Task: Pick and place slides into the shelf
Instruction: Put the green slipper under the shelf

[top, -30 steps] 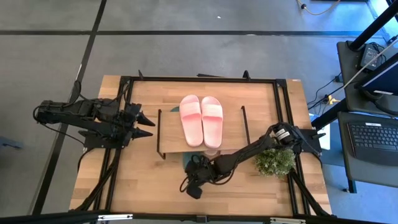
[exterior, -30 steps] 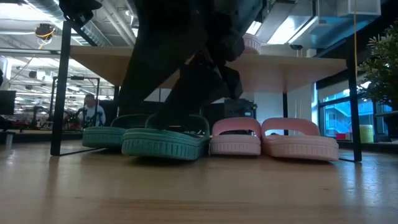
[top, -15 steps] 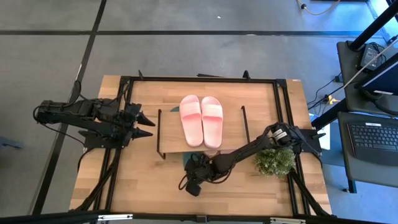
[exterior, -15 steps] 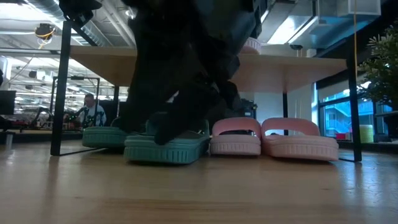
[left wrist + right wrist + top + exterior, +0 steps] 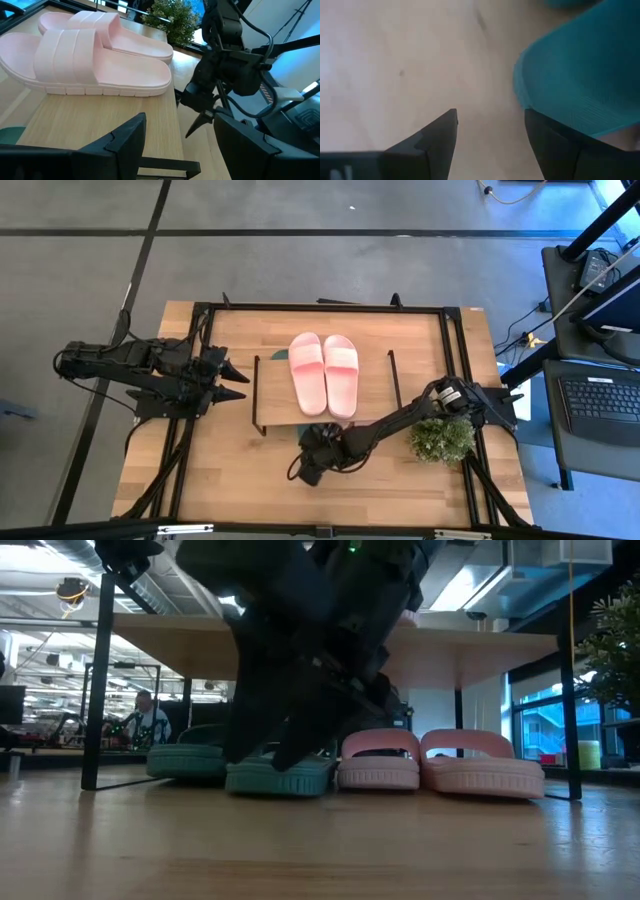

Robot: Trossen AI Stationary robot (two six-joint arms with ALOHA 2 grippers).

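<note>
The dark green slide (image 5: 280, 776) nearest the front sits flat on the table (image 5: 240, 490) under the shelf (image 5: 275, 395), its ridged rubber sole edge facing out, close beside a pink pair (image 5: 440, 768) and just ahead of its green partner (image 5: 185, 760). A second pink pair (image 5: 324, 373) lies side by side on the shelf's top board. From where I stand, the job looks close to finished: this last green slide seems to be getting nudged into line. The right gripper (image 5: 305, 471) hangs low at the shelf's front edge, jaws spread wide with nothing between them, one finger (image 5: 560, 145) right by the slide's rim. Next it likely needs either a gentle push inward or a clean lift away without dragging the slide. The left gripper (image 5: 228, 379) waits beside the shelf's left end, also spread and empty.
</note>
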